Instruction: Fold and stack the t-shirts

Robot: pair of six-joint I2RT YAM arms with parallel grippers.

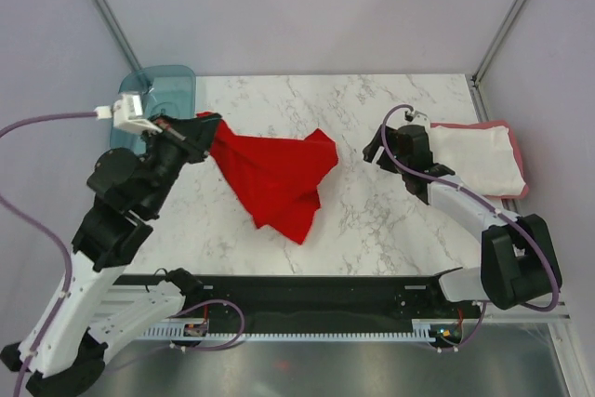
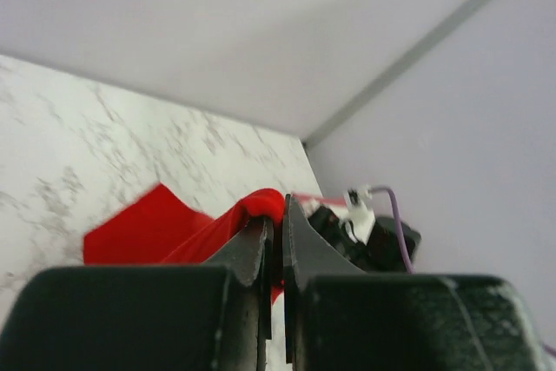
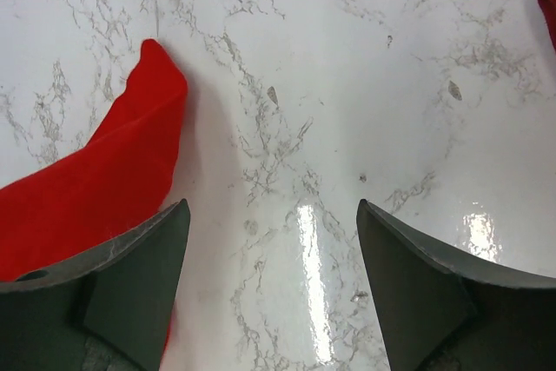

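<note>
Up at far left, the left gripper (image 2: 274, 219) clamps the red t-shirt (image 1: 279, 178); right gripper (image 3: 272, 210) gapes wide.

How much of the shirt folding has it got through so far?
Done: a white shirt lies folded on a pinkish-red one. In hand: the left gripper pinches the crumpled red shirt by an edge; the right gripper hangs open, empty. Left: folding the red one and stacking it.
</note>
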